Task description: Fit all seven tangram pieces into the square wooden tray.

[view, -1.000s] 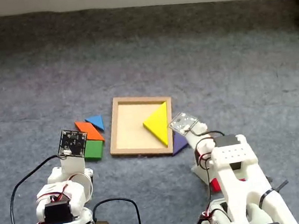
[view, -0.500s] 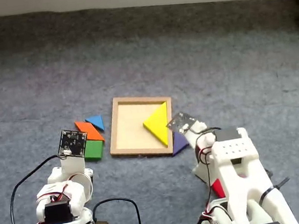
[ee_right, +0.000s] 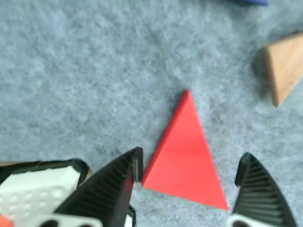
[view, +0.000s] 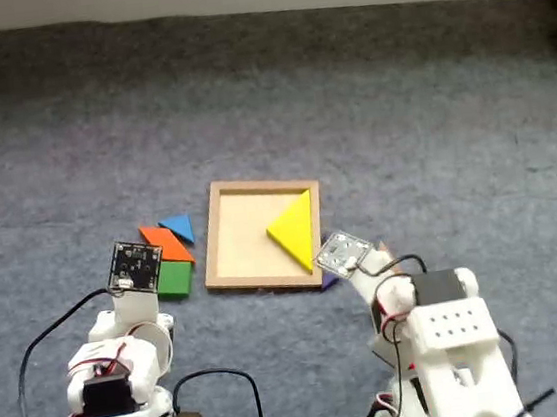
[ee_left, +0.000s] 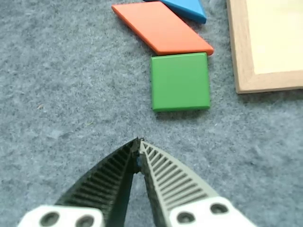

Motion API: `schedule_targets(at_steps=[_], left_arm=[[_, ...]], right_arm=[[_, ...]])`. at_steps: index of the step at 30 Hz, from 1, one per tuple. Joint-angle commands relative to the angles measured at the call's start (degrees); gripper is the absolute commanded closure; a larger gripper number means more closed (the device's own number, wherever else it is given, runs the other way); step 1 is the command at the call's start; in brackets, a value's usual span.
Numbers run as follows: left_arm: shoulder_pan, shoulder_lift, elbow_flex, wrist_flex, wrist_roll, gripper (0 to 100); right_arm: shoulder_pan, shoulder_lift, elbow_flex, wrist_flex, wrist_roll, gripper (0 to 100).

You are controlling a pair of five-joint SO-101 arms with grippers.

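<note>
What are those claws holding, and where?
Nothing. The left gripper is shut empty above the carpet; the right gripper is open, the red triangle lying unclamped between its jaws.

Layout about the square wooden tray (view: 264, 183). Inside it, toward its right side — a large triangle (view: 296, 231). Left of the tray on the carpet (view: 398, 104), far to near: small triangle (view: 177, 227), parallelogram (view: 167, 245), square (view: 175, 278), each just beside the next. Off one tray corner — a further triangle (ee_right: 187, 158), right up against it.
</note>
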Motion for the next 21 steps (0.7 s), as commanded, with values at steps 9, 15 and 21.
schedule_targets(at_steps=[9,15,21], left_arm=[[-0.13,-1.19,1.10,0.44,-0.44,99],[-0.13,-1.19,1.10,0.44,-0.44,99],[-0.13,-1.19,1.10,0.44,-0.44,99]], right_arm=[[3.03,3.30,8.92,-10.33,1.67,69.4],[3.12,15.25,8.48,-16.92,1.41,69.5],[6.90,22.46,5.76,-21.23,1.85,82.6]])
